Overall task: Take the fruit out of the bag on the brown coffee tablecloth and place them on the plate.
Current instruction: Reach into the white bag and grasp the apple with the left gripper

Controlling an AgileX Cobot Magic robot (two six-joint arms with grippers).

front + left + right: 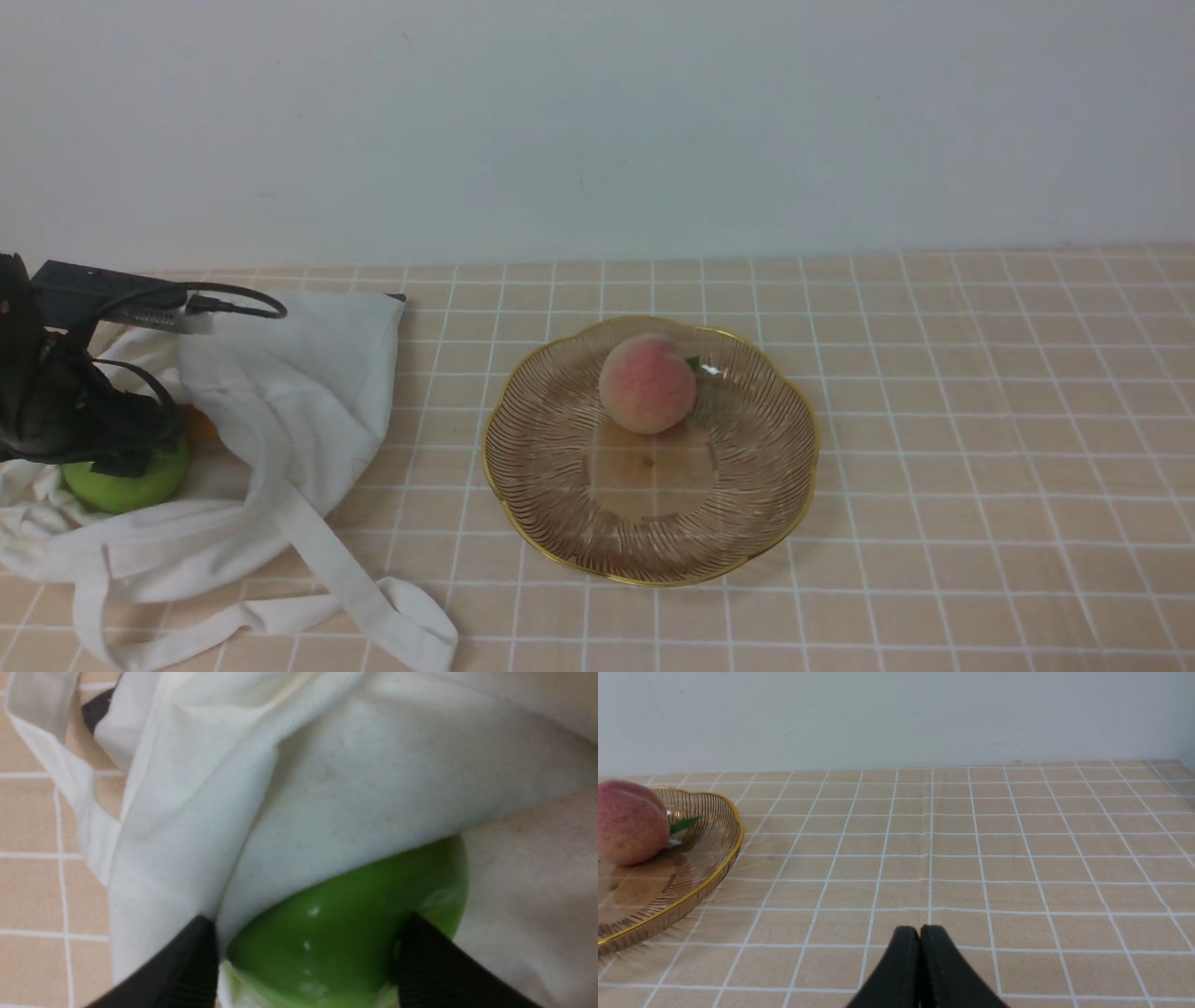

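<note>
Reaching into the white bag at far left, the left hand closes on the green apple between its fingers, an orange fruit just behind. The plate, midway along the brown coffee tablecloth, holds a peach. Further right, the right hand hangs above the cloth, pinched shut and empty.

Near the bench's left edge, green apple half covered by the left claw and a fold of the bag. Behind the claw, only a sliver of orange-yellow fruit. Left arm cropped at the frame's edge; right claw seen only at its tips.
</note>
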